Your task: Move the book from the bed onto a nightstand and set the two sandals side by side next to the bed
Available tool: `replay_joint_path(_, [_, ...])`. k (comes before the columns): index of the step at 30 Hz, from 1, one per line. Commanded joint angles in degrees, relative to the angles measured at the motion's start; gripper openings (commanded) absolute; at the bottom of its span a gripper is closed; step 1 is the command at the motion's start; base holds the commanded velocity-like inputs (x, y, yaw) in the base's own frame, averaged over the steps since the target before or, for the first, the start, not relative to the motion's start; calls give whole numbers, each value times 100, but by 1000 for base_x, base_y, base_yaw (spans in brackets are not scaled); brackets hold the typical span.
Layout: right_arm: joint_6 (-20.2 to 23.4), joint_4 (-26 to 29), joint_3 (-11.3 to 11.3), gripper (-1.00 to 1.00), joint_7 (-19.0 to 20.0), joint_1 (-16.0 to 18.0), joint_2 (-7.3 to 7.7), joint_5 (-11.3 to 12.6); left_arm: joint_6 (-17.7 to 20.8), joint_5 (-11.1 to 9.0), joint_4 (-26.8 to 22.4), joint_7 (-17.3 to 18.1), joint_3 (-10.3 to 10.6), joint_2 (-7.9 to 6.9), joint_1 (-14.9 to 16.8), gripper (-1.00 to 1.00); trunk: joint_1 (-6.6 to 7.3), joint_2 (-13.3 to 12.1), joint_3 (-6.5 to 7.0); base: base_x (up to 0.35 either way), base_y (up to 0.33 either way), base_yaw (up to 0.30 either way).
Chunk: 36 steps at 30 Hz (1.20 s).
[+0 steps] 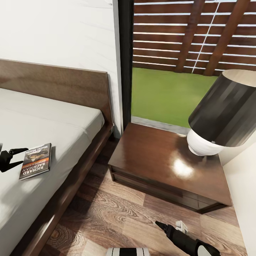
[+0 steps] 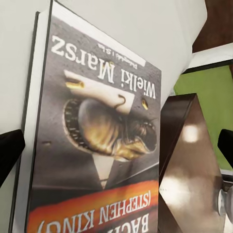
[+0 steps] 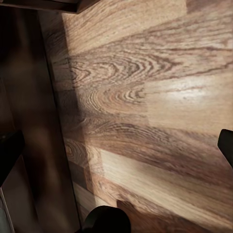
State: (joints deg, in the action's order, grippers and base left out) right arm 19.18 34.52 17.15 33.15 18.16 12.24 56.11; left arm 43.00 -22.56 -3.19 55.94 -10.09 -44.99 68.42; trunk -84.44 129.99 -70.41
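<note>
The book (image 1: 36,160) lies flat on the light-grey mattress of the bed (image 1: 53,124), near its floor-side edge. Its dark cover with an orange band looms close in the left wrist view as the book (image 2: 97,145). My left gripper (image 1: 23,156) is open at the book's left edge, one finger to each side of that edge, its fingertips (image 2: 9,153) wide apart. The nightstand (image 1: 156,160) stands right of the bed under the window. My right gripper (image 1: 167,227) hangs open low over the wood floor (image 3: 145,97). The sandals are out of view.
A lamp (image 1: 220,113) with a dark shade and white base takes up the nightstand's right back corner; its left and front top is bare. A strip of wood floor (image 1: 117,217) runs between bed frame and nightstand. A white wall (image 1: 245,185) closes the right side.
</note>
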Motion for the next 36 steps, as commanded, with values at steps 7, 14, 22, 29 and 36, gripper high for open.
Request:
replay_joint_path(7, [23,2,25,100,-2,3,7,58,33,41,2,14,-46,-1,4,100,1,2,-4,0,0,0])
replay_joint_path(14, [28,7,34,100,-3,3,7,52,33,41,2,13,-46,-5,4,100,1,2,-4,0,0,0])
replay_joint_path(22, [36,8,30,100,-2,3,12,50,33,41,2,13,-50,-9,4,100,1,2,-4,0,0,0])
replay_joint_path(29, [28,3,26,100,-8,3,13,52,33,41,2,15,-52,-10,4,100,1,2,-4,0,0,9])
replay_joint_path(36, [25,2,25,100,-10,3,9,57,33,34,-2,20,-54,-16,4,100,1,2,-4,0,0,106])
